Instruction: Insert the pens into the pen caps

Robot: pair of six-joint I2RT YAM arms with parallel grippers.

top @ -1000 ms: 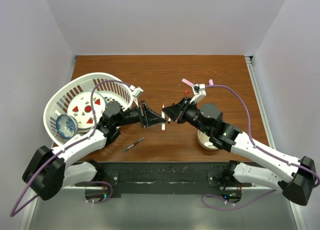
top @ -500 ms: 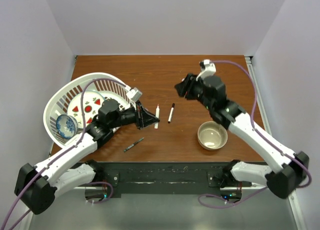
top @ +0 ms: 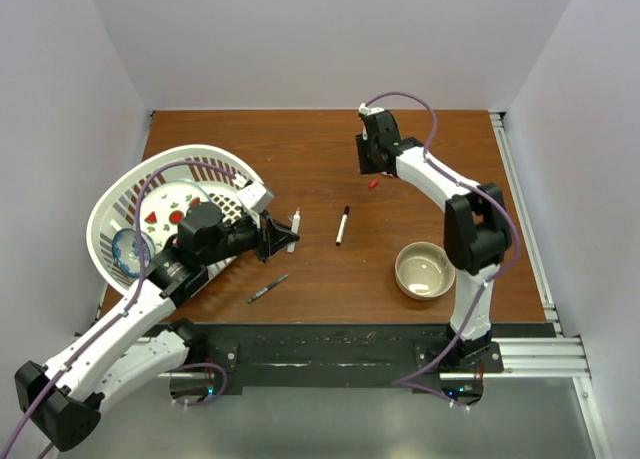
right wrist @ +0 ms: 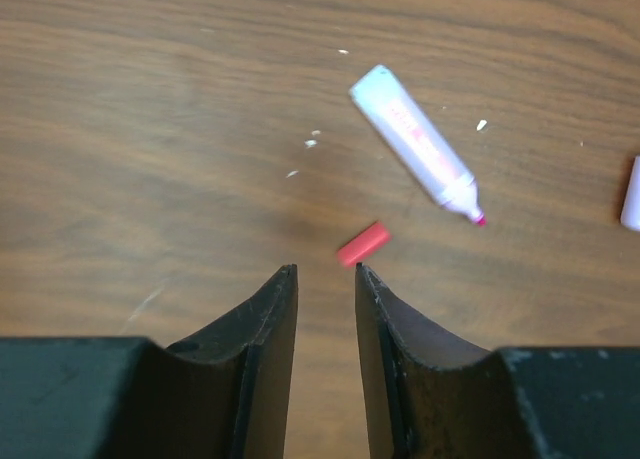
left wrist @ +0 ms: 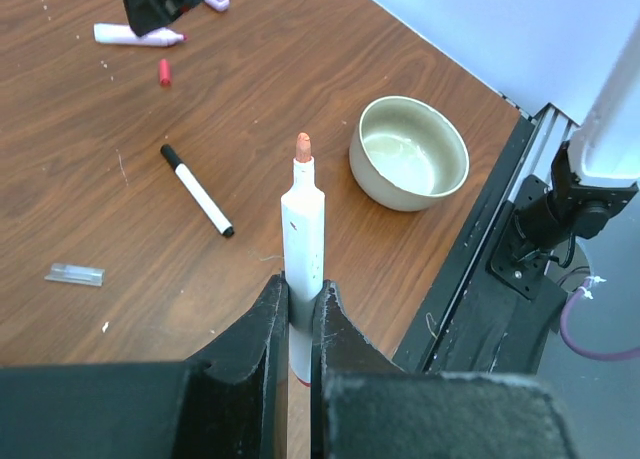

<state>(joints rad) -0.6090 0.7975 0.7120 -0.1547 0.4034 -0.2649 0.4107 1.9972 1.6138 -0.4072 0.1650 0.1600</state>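
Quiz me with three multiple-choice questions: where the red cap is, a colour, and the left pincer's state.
1. Where is the red cap? A clamped in the left pincer; B on the table just ahead of the right pincer; C pushed onto a marker's tip.
2. What colour is the bare tip of the white marker? A blue; B green; C orange-red.
3. How is the left pincer? A wide open; B shut on the white marker; C shut on the red cap.
Answers: B, it lies loose before the right pincer; C, seen in the left wrist view; B, its jaws clamp the barrel.
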